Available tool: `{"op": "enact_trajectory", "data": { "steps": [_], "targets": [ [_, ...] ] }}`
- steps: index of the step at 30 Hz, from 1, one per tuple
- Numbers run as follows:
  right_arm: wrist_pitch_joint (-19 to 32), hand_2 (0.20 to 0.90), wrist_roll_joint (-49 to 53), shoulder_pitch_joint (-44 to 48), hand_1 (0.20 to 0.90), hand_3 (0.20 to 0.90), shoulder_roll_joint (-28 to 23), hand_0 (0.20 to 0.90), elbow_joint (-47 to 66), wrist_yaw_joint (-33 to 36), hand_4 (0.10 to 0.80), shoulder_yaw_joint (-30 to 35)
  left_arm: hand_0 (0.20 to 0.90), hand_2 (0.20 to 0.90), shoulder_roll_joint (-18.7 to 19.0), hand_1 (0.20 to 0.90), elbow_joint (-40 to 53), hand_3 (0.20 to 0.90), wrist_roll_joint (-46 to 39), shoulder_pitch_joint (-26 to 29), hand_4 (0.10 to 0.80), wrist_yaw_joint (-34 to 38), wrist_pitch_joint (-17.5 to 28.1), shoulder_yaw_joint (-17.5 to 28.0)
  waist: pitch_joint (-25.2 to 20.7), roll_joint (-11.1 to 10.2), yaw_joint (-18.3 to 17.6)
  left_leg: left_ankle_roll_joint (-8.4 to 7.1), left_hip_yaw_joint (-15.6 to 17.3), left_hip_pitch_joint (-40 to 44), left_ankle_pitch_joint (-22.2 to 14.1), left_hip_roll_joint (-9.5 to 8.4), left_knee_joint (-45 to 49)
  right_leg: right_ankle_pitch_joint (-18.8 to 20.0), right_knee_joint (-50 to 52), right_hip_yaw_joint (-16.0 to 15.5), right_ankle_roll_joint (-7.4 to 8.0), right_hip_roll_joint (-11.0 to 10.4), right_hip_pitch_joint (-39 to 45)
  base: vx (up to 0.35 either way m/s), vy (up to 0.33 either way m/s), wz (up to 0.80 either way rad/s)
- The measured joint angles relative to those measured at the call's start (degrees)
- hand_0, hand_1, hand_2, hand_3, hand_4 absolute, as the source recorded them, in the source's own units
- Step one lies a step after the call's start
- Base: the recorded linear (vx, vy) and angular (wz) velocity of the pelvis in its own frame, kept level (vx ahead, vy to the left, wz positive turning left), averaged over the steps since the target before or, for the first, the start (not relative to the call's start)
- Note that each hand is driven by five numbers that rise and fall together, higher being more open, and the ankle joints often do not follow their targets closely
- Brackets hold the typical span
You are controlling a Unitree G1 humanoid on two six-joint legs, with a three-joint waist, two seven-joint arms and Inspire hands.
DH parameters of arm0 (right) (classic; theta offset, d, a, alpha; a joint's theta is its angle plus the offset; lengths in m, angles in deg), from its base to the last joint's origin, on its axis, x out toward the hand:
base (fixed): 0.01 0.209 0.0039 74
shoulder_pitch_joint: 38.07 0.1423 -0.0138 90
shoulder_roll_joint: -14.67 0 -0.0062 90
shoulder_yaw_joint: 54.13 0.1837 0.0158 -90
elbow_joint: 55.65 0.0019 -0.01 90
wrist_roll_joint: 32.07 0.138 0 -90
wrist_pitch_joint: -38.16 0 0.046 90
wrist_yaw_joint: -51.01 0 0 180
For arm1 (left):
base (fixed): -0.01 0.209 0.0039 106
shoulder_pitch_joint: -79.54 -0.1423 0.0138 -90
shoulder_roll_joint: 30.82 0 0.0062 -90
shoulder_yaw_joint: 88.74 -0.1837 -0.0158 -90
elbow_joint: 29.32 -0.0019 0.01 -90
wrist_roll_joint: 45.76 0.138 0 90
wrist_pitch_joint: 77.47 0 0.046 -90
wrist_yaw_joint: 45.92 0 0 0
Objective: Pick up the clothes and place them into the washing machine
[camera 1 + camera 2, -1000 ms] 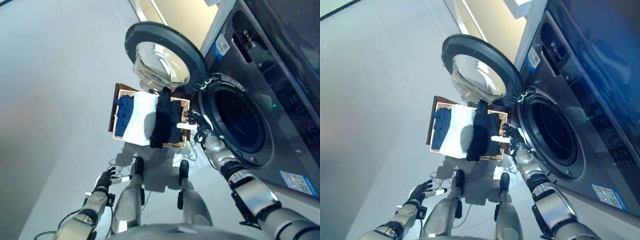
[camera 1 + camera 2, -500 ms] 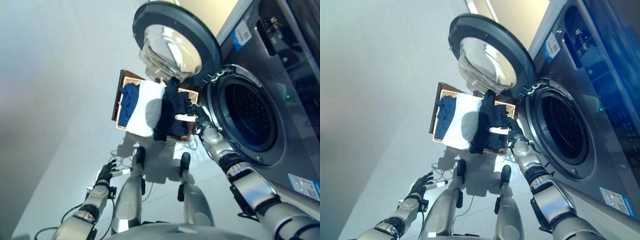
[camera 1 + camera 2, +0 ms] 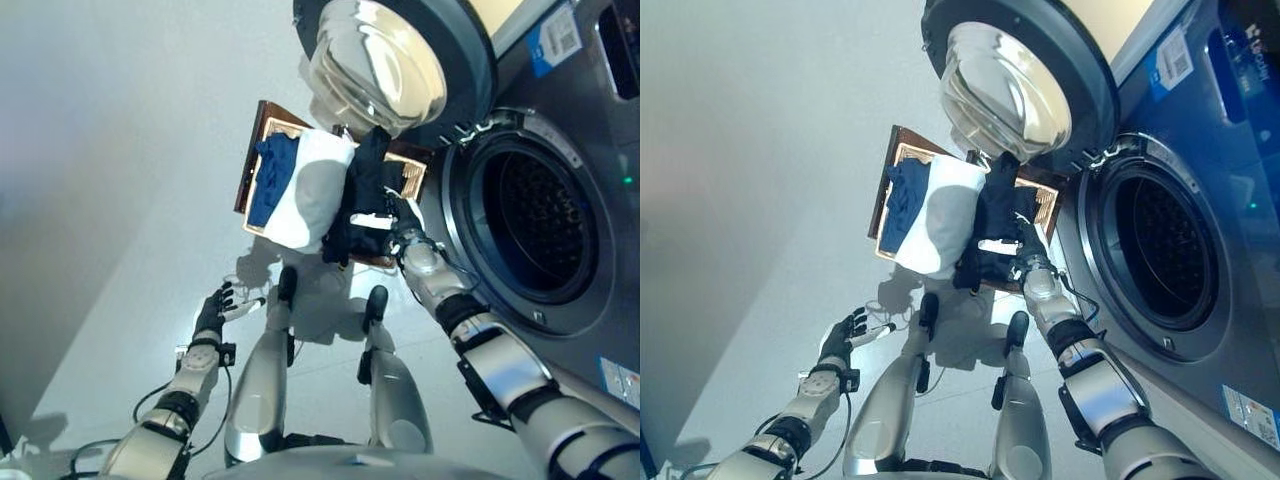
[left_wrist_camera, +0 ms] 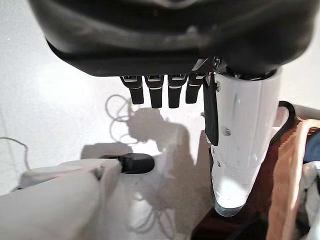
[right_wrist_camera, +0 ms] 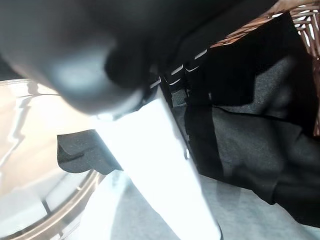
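A brown wicker basket [image 3: 246, 175] sits on the floor in front of the washing machine [image 3: 560, 330]. It holds a blue garment [image 3: 268, 178], a white garment [image 3: 315, 190] and a black garment [image 3: 362, 190] that drapes over its near rim. My right hand [image 3: 402, 228] lies on the black garment [image 5: 250, 140], its white-covered thumb [image 5: 160, 165] stretched across the cloth and its fingers straight. My left hand [image 3: 212, 310] hangs low over the floor, open and holding nothing [image 4: 175, 35].
The round door [image 3: 385, 60] stands swung open above the basket, glass bowl facing out. The dark drum opening [image 3: 545, 225] is just right of my right hand. Grey floor [image 3: 120, 200] stretches to the left.
The camera has shifted, so the whole scene sits higher and nearer. My right hand has slid from the basket's edge further onto the black garment. The left hand stays low.
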Motion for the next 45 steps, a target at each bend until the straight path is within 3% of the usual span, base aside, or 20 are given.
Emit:
{"op": "enact_trajectory", "data": {
  "steps": [10, 21, 26, 27, 28, 29, 30, 45],
  "targets": [
    [0.1, 0.900, 2.4, 4.2, 0.900, 0.900, -1.1, 0.900, -0.1, 2.4, 0.800, 0.2, 0.900, 0.900, 1.4, 0.900, 9.7, 0.900, -3.0, -0.4, 0.800, 0.9, 1.3, -0.2, 0.9, 0.9, 0.2, -0.24, -1.3, -4.7, 1.6, 0.00, 0.0, -0.4, 3.1, -0.7, 0.14, 0.0, -5.6, -0.019, 0.013, 0.04],
    [-0.1, 0.900, 3.7, 10.4, 0.900, 0.900, -4.4, 0.900, -3.2, 4.9, 0.800, 1.8, 0.900, 0.900, 2.5, 0.900, 11.7, 0.900, -3.9, -0.9, 0.800, 1.0, 1.3, -0.4, 1.8, 2.1, 1.4, -0.38, -3.0, -9.1, 3.2, -0.32, 0.2, -3.3, 10.6, -1.3, -0.02, -0.6, -12.7, -0.014, 0.013, 0.06],
    [-0.2, 0.900, 3.7, 12.6, 0.900, 0.900, -5.0, 0.900, -4.9, 4.9, 0.800, 1.6, 0.900, 0.900, 2.9, 0.900, 11.7, 0.900, -3.9, -0.7, 0.800, 1.3, 1.3, -3.0, 1.8, 2.1, 1.4, -0.40, -3.7, -11.0, 3.2, -0.63, 1.2, -4.3, 13.2, -1.3, -0.11, -0.9, -15.1, -0.010, 0.016, 0.05],
    [-0.2, 0.760, 3.7, 13.0, 0.760, 0.760, -5.2, 0.760, -4.9, 4.9, 0.700, 1.6, 0.900, 0.900, 2.9, 0.900, 11.7, 0.900, -3.9, -0.7, 0.800, 1.3, 1.3, -3.3, 1.8, 2.1, 1.4, -0.40, -3.7, -11.4, 3.2, -0.68, 1.5, -4.4, 13.8, -1.3, -0.21, -0.9, -15.7, 0.001, 0.014, 0.05],
    [-0.2, 0.521, 3.7, 13.3, 0.521, 0.521, -5.3, 0.521, -5.1, 4.9, 0.529, 1.6, 0.900, 0.900, 2.9, 0.900, 11.5, 0.900, -3.9, -0.7, 0.800, 1.4, 1.4, -3.5, 1.8, 2.1, 1.4, -0.41, -3.7, -11.6, 3.2, -0.70, 1.6, -4.5, 13.9, -1.3, -0.22, -0.9, -15.9, 0.000, 0.000, 0.00],
    [-0.2, 0.238, 3.7, 13.4, 0.238, 0.238, -5.4, 0.238, -5.3, 4.9, 0.327, 1.5, 0.900, 0.900, 2.9, 0.900, 11.2, 0.900, -3.9, -0.7, 0.800, 1.5, 1.3, -3.9, 1.8, 2.1, 1.4, -0.41, -3.8, -11.7, 3.2, -0.68, 1.7, -4.5, 14.0, -1.3, -0.22, -0.9, -15.9, 0.000, 0.000, 0.00],
    [-0.2, 0.200, 3.7, 13.4, 0.200, 0.200, -5.2, 0.200, -5.3, 4.9, 0.300, 1.4, 0.900, 0.900, 2.9, 0.900, 11.0, 0.900, -3.9, -0.7, 0.800, 1.5, 1.3, -4.1, 1.8, 2.1, 1.4, -0.41, -3.8, -11.7, 3.2, -0.69, 1.8, -4.5, 14.0, -1.3, -0.26, -1.0, -15.9, 0.000, 0.000, 0.00],
    [-0.2, 0.200, 3.4, 15.5, 0.200, 0.200, -5.1, 0.200, -5.7, 5.9, 0.300, 1.2, 0.900, 0.900, 2.9, 0.900, 8.0, 0.900, -3.8, -0.5, 0.800, 2.2, 1.1, -4.1, 1.8, 2.1, 2.3, -0.31, -3.6, -11.4, 3.3, -0.76, 2.6, -4.5, 14.8, -1.2, -0.38, -1.1, -15.7, 0.000, 0.000, 0.00]
  ]
}}
